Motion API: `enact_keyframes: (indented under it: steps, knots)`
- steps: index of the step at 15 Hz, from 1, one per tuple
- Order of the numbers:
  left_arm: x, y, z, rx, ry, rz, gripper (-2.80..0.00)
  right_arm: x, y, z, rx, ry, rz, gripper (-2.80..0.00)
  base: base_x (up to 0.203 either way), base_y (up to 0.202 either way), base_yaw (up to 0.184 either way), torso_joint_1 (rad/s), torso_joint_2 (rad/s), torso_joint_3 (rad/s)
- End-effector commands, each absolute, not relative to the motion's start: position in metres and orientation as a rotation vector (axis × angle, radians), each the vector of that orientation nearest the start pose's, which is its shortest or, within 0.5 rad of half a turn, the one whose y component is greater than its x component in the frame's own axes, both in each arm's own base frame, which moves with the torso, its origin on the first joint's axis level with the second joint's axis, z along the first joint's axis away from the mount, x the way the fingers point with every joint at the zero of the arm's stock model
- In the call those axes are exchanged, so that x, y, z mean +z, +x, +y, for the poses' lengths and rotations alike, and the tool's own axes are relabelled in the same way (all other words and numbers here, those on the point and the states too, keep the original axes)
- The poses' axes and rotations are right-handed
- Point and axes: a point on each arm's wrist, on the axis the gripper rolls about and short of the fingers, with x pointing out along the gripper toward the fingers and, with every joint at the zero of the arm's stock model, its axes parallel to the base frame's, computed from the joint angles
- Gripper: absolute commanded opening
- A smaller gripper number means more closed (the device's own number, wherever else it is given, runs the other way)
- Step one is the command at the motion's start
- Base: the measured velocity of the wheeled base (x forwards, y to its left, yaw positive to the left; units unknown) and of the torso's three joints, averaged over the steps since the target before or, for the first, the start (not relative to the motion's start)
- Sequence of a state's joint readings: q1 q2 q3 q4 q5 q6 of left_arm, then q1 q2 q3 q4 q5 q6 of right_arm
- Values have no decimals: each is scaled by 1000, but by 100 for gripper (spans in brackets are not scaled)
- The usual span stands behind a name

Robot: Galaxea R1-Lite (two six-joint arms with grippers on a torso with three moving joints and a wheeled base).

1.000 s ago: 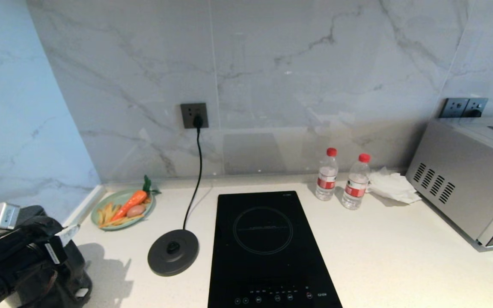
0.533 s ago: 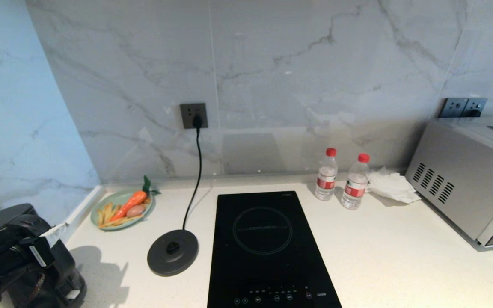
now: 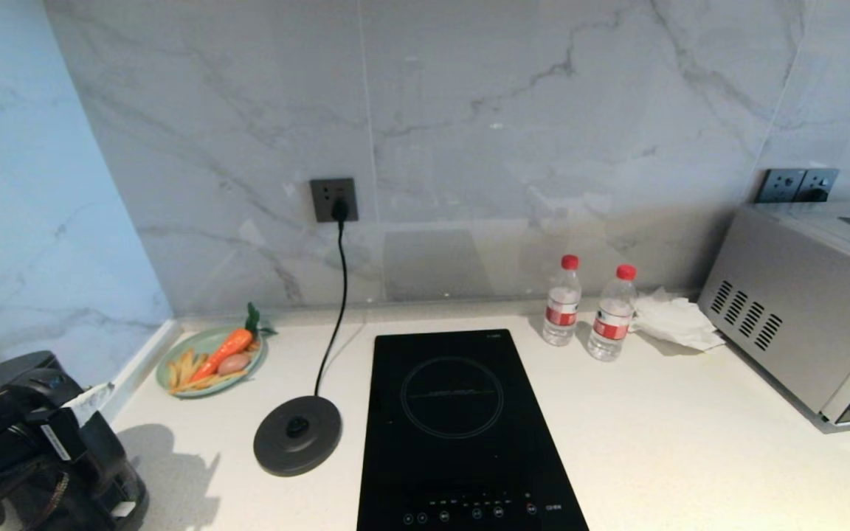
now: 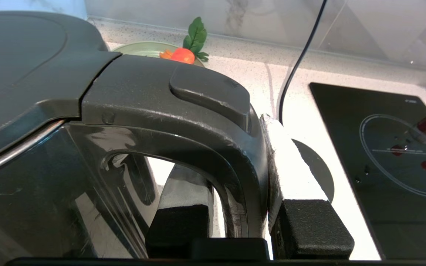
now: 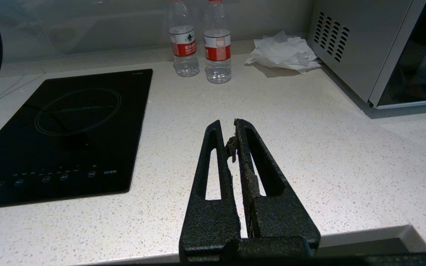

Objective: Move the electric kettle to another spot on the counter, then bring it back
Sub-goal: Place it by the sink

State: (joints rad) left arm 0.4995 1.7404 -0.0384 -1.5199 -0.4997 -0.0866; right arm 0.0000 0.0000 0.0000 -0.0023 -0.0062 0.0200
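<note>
The electric kettle (image 3: 119,472) is at the near left corner of the counter (image 3: 654,428), largely covered by my left arm. In the left wrist view its black loop handle (image 4: 183,122) sits between the fingers of my left gripper (image 4: 235,166), which is shut on it: one finger is inside the loop, and the white-taped finger (image 4: 287,155) presses the handle's outer side. I cannot tell whether the kettle rests on the counter. My right gripper (image 5: 227,127) is shut and empty, hovering over the counter's front edge right of the hob.
The corded grey base disc (image 3: 297,435) stands bare beside the black hob (image 3: 454,428). A green plate (image 3: 168,367) of toy food is at the back left. Two water bottles (image 3: 562,301), a crumpled tissue (image 3: 679,321) and a silver oven (image 3: 801,310) are at the right.
My left arm, with the kettle in its grip, has shifted left and towards the near corner, further away from the base disc. The right arm has stayed still.
</note>
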Motion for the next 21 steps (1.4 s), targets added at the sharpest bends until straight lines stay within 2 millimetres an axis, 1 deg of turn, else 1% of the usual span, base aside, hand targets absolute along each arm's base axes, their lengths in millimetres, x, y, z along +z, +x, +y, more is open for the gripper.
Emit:
enact_keyframes:
  steps: [1,2,5,9,14,16,18,21]
  knots:
    - [96,185,80,-37,-163,154,-280,76,-23,0,-6,20,-4,-280,0,0,0,0,0,0]
    - [95,186,77,-49,-162,158,-280,76,-23,0,-7,20,-3,-280,0,0,0,0,0,0]
    - [94,187,78,-49,-163,161,-280,76,-23,0,-6,20,-3,-280,0,0,0,0,0,0]
    - [95,188,78,-49,-160,154,-280,76,-23,0,-6,20,-3,-280,-138,0,-1,-7,3,3]
    - [96,191,80,-44,-162,149,-280,76,-23,0,-6,20,-3,-280,0,0,0,0,0,0]
    - [93,195,83,-33,-169,156,-280,76,-23,0,-6,20,-3,-280,0,0,0,0,0,0]
    - [90,194,89,-10,-179,168,-280,76,-23,0,-6,20,-3,-280,0,0,0,0,0,0]
    - [83,195,106,50,-198,183,-280,76,-23,0,-6,20,-3,-280,0,0,0,0,0,0]
